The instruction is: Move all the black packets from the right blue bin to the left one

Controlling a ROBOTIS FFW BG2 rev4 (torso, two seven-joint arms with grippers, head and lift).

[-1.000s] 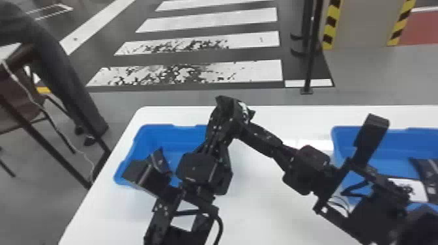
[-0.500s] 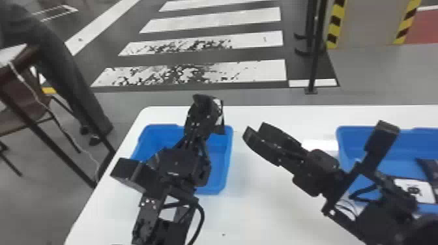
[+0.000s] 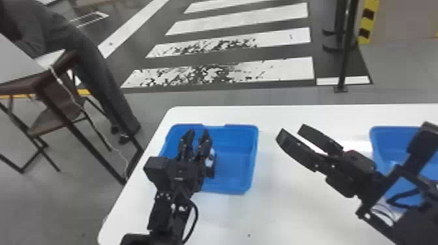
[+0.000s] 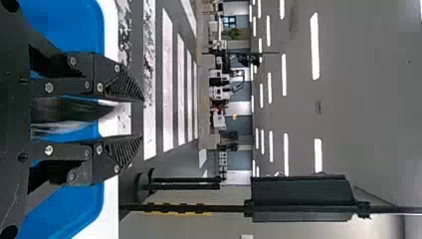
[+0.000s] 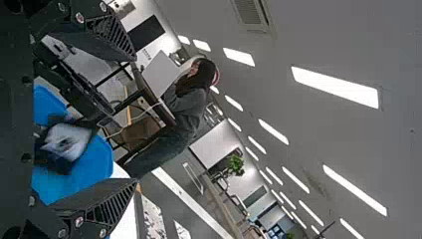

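Head view | left gripper [image 3: 197, 132] over left bin [image 3: 255, 153] — fingers apart | right gripper [image 3: 292, 131] — fingers parted

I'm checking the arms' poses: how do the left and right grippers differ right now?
The left gripper is over the left blue bin, the right gripper over the white table. The left gripper points toward the table's far edge; the right gripper slants leftward. A packet shows close by the left gripper, none between the right gripper's fingers. Both are black, with fingers apart.
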